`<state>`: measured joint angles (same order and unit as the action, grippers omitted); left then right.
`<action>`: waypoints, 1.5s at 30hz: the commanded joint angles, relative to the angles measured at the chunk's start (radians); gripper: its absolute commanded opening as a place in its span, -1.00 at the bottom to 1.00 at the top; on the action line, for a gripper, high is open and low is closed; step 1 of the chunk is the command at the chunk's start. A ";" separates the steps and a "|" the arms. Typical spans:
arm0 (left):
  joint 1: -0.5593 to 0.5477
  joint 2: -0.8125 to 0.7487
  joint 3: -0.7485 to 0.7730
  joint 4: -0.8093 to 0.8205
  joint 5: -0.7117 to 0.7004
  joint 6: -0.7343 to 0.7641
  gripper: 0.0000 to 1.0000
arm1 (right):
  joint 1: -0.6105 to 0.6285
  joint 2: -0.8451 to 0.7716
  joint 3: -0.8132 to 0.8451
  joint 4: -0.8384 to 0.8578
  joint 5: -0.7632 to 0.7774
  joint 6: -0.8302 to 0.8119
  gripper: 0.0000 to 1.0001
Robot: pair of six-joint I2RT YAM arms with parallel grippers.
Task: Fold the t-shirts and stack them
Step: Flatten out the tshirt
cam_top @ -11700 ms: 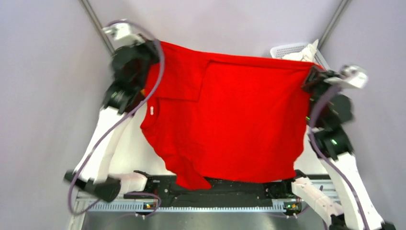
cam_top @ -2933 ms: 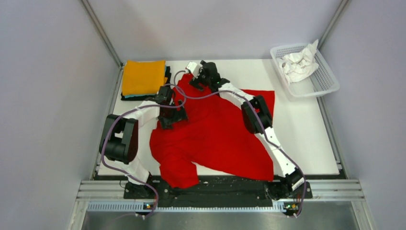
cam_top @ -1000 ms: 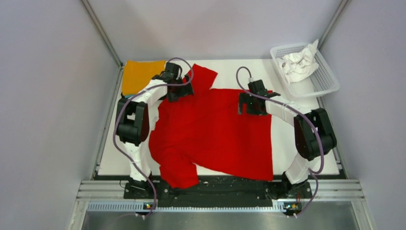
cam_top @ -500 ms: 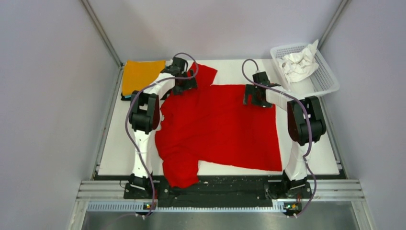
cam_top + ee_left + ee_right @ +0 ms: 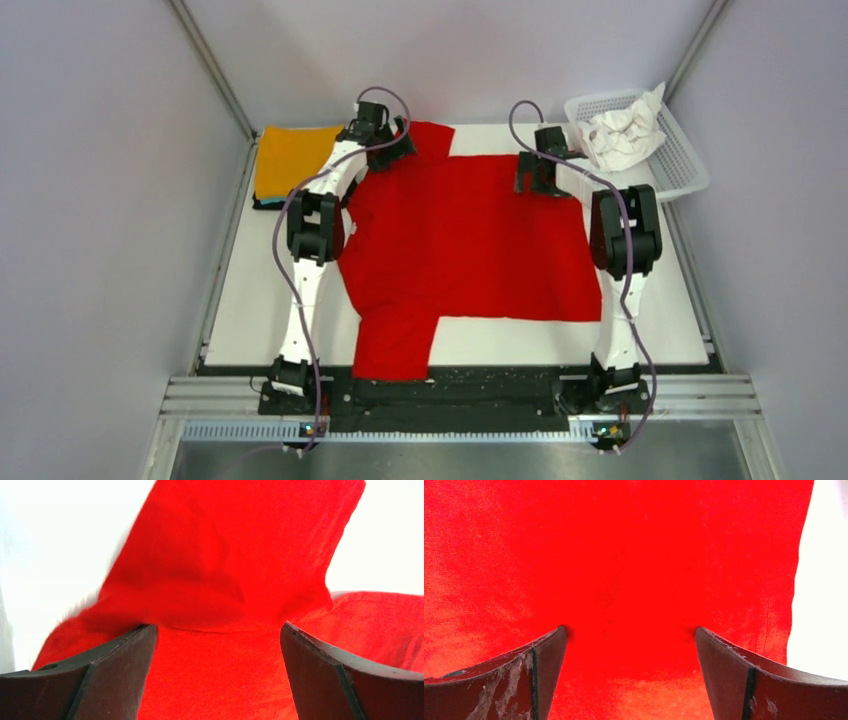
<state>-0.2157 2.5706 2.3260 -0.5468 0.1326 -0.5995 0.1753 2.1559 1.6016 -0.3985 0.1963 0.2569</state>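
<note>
While left pincer [image 5: 384, 157] and right pincer [image 5: 536, 184] both gape wide w/ nothing gripped, I see the red t-shirt [image 5: 470, 235] spread flat, mid surface [image 5: 645, 300], shoulders left, hem right, long axis L-R.

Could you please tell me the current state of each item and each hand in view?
red t-shirt: spread flat, not yet folded.
orange t-shirt: folded flat.
white cloth: crumpled, in the basket.
left hand: open, over the red t-shirt's sleeve.
right hand: open, over the red t-shirt.

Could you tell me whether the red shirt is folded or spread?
Spread: the red shirt lies flat on the table, both sleeves out.
</note>
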 commanded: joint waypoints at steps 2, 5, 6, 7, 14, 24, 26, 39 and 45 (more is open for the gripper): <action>0.017 0.114 0.128 0.057 0.023 -0.030 0.97 | -0.016 0.078 0.106 -0.010 0.026 -0.063 0.97; 0.025 0.075 0.095 0.066 0.027 -0.025 0.97 | -0.017 0.079 0.135 -0.016 0.008 -0.073 0.97; 0.025 0.040 0.068 0.076 0.027 -0.016 0.98 | -0.016 0.070 0.137 -0.016 -0.004 -0.075 0.97; 0.024 0.010 0.036 0.093 0.028 -0.007 0.97 | -0.016 0.059 0.137 -0.016 -0.015 -0.076 0.97; -0.005 -0.175 -0.003 0.075 0.042 0.070 0.98 | -0.013 -0.103 0.093 -0.013 -0.079 -0.043 0.98; -0.110 -0.771 -0.657 0.025 -0.176 0.100 0.97 | 0.003 -0.479 -0.267 0.079 -0.116 0.102 0.97; -0.155 -0.905 -0.843 0.002 -0.254 0.084 0.97 | 0.003 -0.561 -0.348 0.095 -0.085 0.149 0.97; -0.502 -1.484 -1.497 -0.417 -0.290 -0.297 0.96 | 0.001 -0.664 -0.479 0.166 -0.106 0.258 0.98; -0.634 -1.499 -1.632 -0.429 -0.230 -0.464 0.81 | 0.001 -0.688 -0.519 0.148 -0.091 0.266 0.97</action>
<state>-0.7967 1.0859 0.7521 -0.9470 -0.1272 -0.9131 0.1745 1.5097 1.1183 -0.2729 0.0929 0.5014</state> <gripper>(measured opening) 0.933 0.988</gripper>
